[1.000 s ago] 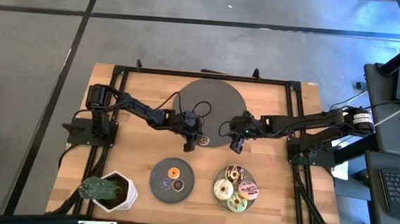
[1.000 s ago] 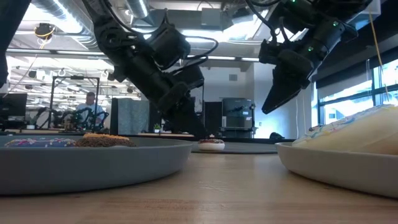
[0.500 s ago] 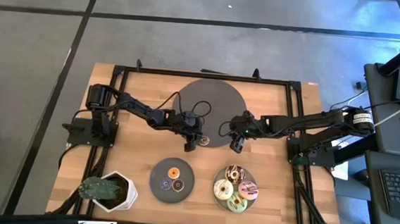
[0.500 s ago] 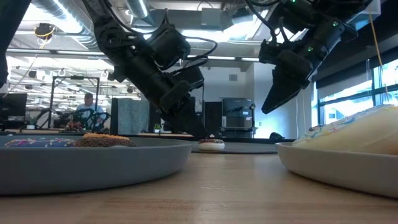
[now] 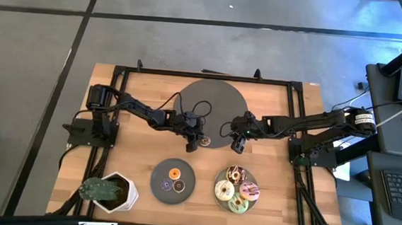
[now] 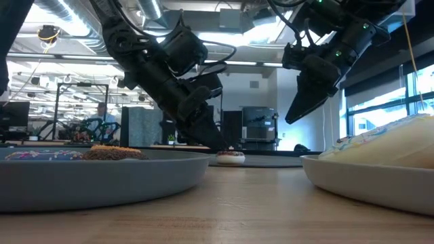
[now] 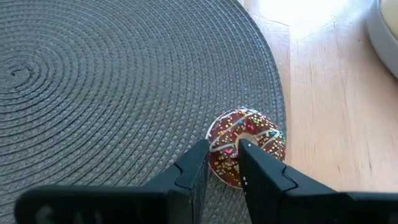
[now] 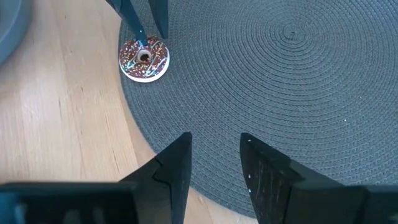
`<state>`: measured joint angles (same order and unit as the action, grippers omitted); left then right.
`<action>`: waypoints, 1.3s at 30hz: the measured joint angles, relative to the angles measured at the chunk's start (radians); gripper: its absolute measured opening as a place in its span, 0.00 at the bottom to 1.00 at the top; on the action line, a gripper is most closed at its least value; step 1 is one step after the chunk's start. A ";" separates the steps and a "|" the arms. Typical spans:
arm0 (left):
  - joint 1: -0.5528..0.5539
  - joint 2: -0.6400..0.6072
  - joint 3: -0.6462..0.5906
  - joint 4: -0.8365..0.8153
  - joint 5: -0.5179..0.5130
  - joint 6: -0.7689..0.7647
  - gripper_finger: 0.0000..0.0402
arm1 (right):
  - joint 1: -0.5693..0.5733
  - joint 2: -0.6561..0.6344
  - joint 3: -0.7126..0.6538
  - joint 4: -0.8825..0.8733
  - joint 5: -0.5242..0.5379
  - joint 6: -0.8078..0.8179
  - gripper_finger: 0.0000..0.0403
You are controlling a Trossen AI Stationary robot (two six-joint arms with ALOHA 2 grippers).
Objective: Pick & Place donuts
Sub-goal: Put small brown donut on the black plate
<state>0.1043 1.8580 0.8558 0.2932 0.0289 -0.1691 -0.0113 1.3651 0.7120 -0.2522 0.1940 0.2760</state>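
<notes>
A chocolate-sprinkled donut (image 7: pixel 245 140) lies flat on the dark round woven mat (image 5: pixel 212 105), close to the mat's near edge. My left gripper (image 7: pixel 224 152) slants down onto it and is shut on its ring. My right gripper (image 8: pixel 214 155) hangs open above the mat's right part, to the right of the donut, with nothing between its fingers. Three mini donuts, orange (image 5: pixel 175 173), purple and brown, lie on a grey plate (image 5: pixel 155 173). Several larger donuts lie on a second plate (image 5: pixel 219 179). My left gripper holds the part of the donut's ring nearest to it (image 7: pixel 225 167). One finger (image 7: pixel 252 158) reaches in at the hole and the other (image 7: pixel 198 163) stands at the outer rim. The fingers slant down from the table's left. The donut lies flat on the mat.
A potted plant in a white pot (image 5: pixel 107 191) stands at the near left corner. The two grey plates sit along the near edge. A black frame (image 5: pixel 189 74) runs around the tabletop. Bare wood (image 5: pixel 142 140) lies between the mat and the plates.
My left gripper has held still at the donut; the donut has kept its place on the mat.
</notes>
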 joint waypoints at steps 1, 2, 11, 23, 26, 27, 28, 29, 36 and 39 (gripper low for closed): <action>0.000 0.000 0.000 0.000 -0.005 -0.001 0.21 | 0.000 0.000 0.000 0.001 0.000 0.000 0.34; 0.000 0.000 0.000 0.001 -0.008 0.000 0.21 | 0.000 0.000 0.000 0.001 0.000 0.000 0.34; 0.000 0.000 0.000 -0.002 -0.010 -0.012 0.21 | 0.000 0.000 0.000 0.001 0.000 0.000 0.34; 0.000 0.001 0.000 -0.005 -0.011 -0.031 0.32 | 0.000 0.000 0.000 0.001 -0.001 0.000 0.34; 0.000 0.001 0.000 -0.002 -0.013 -0.038 0.36 | 0.000 0.000 0.000 0.001 -0.001 0.000 0.34; 0.000 0.001 0.000 0.001 -0.016 -0.051 0.37 | 0.000 0.000 0.000 0.001 -0.001 0.000 0.34; 0.000 0.001 0.000 0.004 -0.018 -0.056 0.38 | 0.000 0.000 0.000 0.001 -0.001 0.000 0.34; 0.000 0.001 0.000 0.005 -0.017 -0.056 0.38 | 0.000 0.000 0.000 0.001 -0.001 0.000 0.34; -0.002 0.001 0.000 0.002 -0.013 -0.084 0.35 | 0.000 0.000 0.000 0.001 -0.001 0.000 0.34; -0.005 0.001 0.000 0.002 -0.021 -0.084 0.33 | 0.000 0.000 0.000 0.001 -0.001 0.000 0.34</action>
<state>0.0998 1.8591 0.8558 0.2955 0.0074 -0.2527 -0.0113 1.3655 0.7120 -0.2516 0.1928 0.2756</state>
